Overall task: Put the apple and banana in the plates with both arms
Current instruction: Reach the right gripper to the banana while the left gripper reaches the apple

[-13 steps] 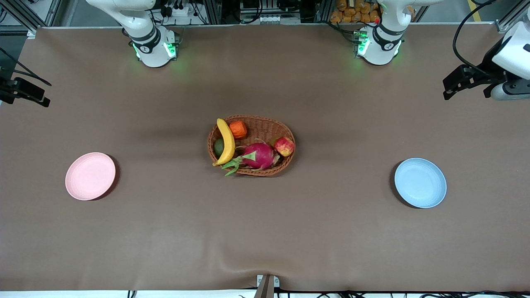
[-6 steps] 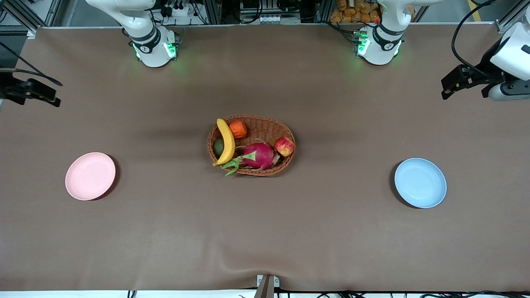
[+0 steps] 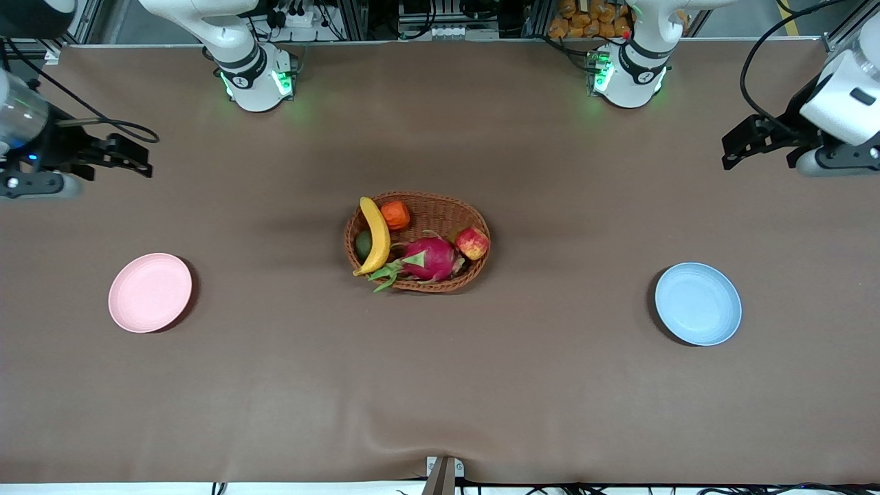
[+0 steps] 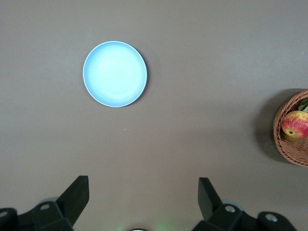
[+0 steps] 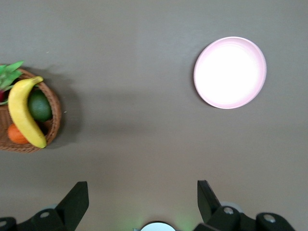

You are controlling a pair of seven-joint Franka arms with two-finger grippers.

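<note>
At frame centre a wicker basket (image 3: 417,241) holds the banana (image 3: 375,236) and apple (image 3: 471,243), crowded by a dragon fruit (image 3: 426,259), an orange fruit (image 3: 395,215) and a green fruit (image 3: 363,245). The pink plate (image 3: 150,292) and blue plate (image 3: 698,303) lie bare on the tabletop (image 3: 440,385). The left tool (image 4: 143,197) and right tool (image 5: 142,197) hang wide, empty, at the upper frame edges.

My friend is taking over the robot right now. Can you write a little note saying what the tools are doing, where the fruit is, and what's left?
Left tool: open, holding nothing, over bare table at the left arm's end.
Right tool: open, holding nothing, over bare table at the right arm's end.
Apple and banana lie in the basket mid-table.
Pink plate and blue plate hold nothing.
Done: nothing yet.
Left: pick both fruits, place each in a plate.
</note>
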